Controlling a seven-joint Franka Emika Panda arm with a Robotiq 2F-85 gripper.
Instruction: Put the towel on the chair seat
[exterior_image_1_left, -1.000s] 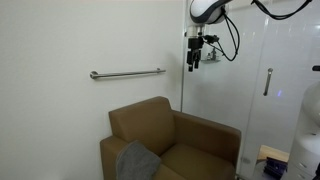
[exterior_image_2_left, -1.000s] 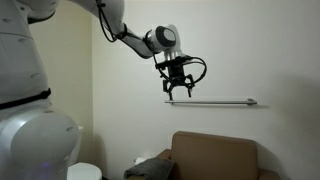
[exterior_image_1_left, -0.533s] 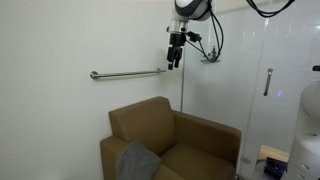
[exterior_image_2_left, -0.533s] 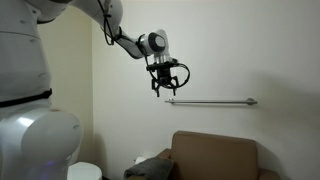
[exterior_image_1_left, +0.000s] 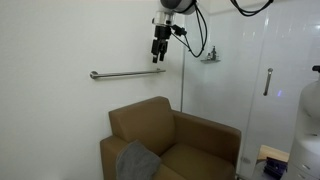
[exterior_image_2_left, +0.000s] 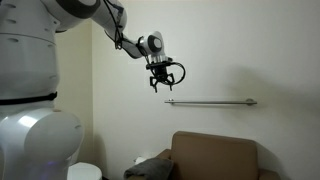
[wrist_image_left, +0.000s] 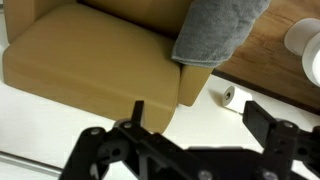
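A grey towel (exterior_image_1_left: 136, 160) hangs over the near armrest of a brown armchair (exterior_image_1_left: 190, 135); it also shows in the other exterior view (exterior_image_2_left: 152, 167) and in the wrist view (wrist_image_left: 215, 28). The chair seat (exterior_image_1_left: 195, 160) is bare. My gripper (exterior_image_1_left: 158, 57) is open and empty, high up by the wall above the grab bar (exterior_image_1_left: 125, 73), far above the chair. In the other exterior view the gripper (exterior_image_2_left: 164, 84) hangs left of the bar (exterior_image_2_left: 210, 101). In the wrist view the open fingers (wrist_image_left: 195, 120) frame the white wall.
A glass shower door (exterior_image_1_left: 265, 80) with a handle stands beside the chair. A white roll (wrist_image_left: 230, 95) hangs on the wall by the chair. A white round object (exterior_image_2_left: 85, 171) sits low near the robot base.
The gripper has moved along the wall away from the glass door, rising slightly, to above the grab bar's end. The towel and chair have not moved.
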